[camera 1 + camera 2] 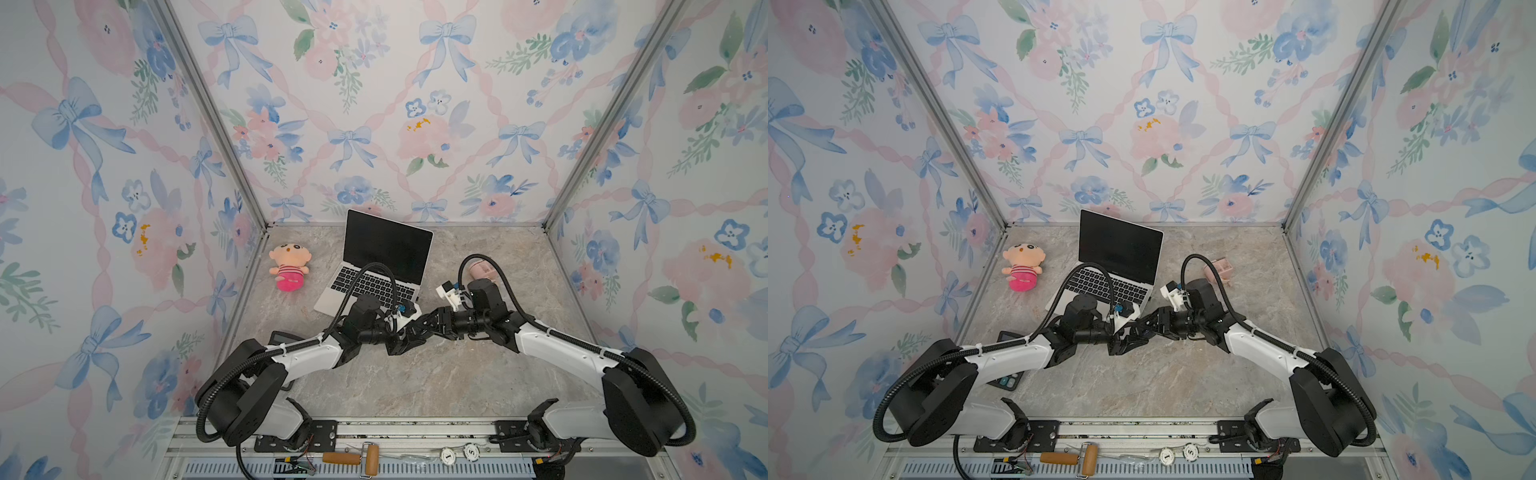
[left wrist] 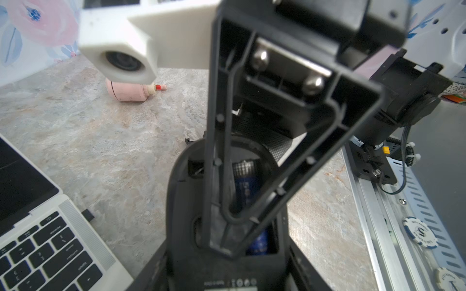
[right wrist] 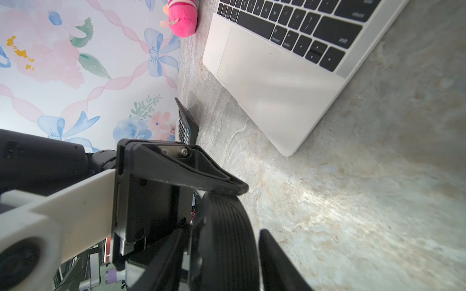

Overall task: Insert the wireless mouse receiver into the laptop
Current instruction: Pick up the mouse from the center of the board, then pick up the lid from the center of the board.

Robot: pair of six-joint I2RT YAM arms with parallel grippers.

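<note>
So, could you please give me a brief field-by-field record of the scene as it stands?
laptop: open, screen dark
mouse: battery bay open, blue battery visible
left gripper: at mouse, jaws' grip unclear
right gripper: at mouse, facing left gripper
dark stub: by laptop's side edge; maybe receiver
plush doll: left of laptop
calculator: under left arm

Open laptop, plush doll nearby, calculator under left arm
</note>
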